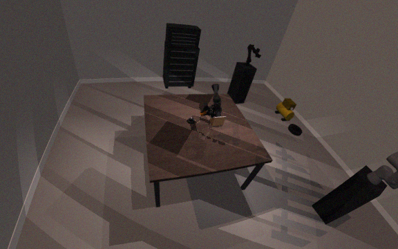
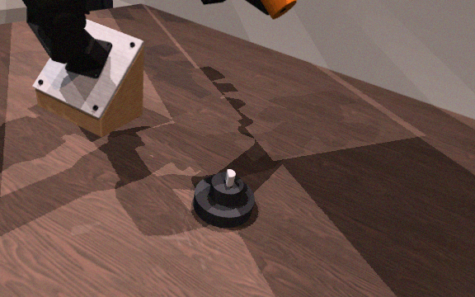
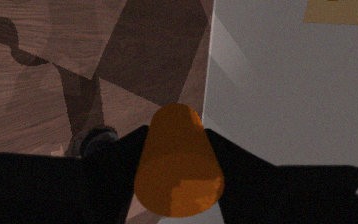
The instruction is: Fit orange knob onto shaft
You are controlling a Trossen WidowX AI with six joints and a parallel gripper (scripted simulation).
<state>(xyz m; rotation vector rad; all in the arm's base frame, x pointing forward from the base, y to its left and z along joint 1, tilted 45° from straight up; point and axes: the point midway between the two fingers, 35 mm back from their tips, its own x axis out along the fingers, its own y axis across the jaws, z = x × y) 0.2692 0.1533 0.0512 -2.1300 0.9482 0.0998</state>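
Note:
The orange knob [image 1: 203, 113] [image 2: 278, 7] [image 3: 180, 165] is held tilted, high above the table. Its underside partly shows at the top edge of the exterior view, with a small dark mark; the hole's flat side cannot be made out. My gripper [image 3: 176, 132] is shut on the knob, one black finger on each side. The black round pedestal [image 1: 191, 120] [image 2: 224, 219] [image 3: 97, 140] stands on the table, well away from the knob. Its silver shaft [image 2: 230, 177] stands upright and bare. In the wrist view the pedestal is left of the knob, partly behind the left finger.
The arm's base sits on a wooden wedge block [image 1: 218, 121] [image 2: 124, 92] with a silver plate [image 2: 119, 62]. The table [image 1: 199, 159] [image 2: 77, 256] carries strong shadows. A dark cabinet [image 1: 182, 57] and a yellow object [image 1: 285, 111] stand on the floor beyond the table.

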